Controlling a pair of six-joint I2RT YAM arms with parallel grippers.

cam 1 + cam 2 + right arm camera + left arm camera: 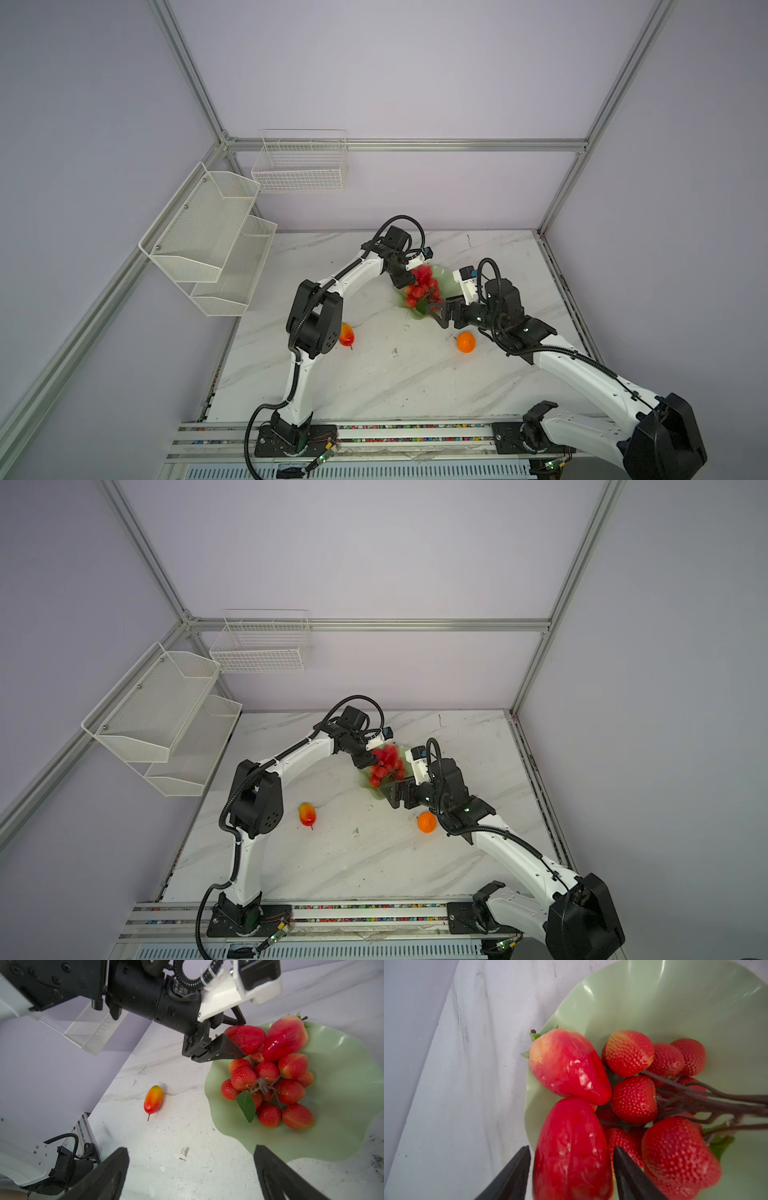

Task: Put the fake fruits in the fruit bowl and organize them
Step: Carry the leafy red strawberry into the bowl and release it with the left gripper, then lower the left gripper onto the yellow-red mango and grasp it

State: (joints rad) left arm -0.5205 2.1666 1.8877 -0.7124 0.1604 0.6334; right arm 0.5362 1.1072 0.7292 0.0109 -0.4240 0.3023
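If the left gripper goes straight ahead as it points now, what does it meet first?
Likely the glossy strawberry between the fingertips of the left gripper, at the rim of the fruit bowl.

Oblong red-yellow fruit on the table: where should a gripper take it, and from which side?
Grip the oblong fruit across its narrower middle, coming straight down from above with the jaws set across its short axis. It lies flat on its side on the table with nothing close beside it. Its ends taper, so a grip there would likely slip.
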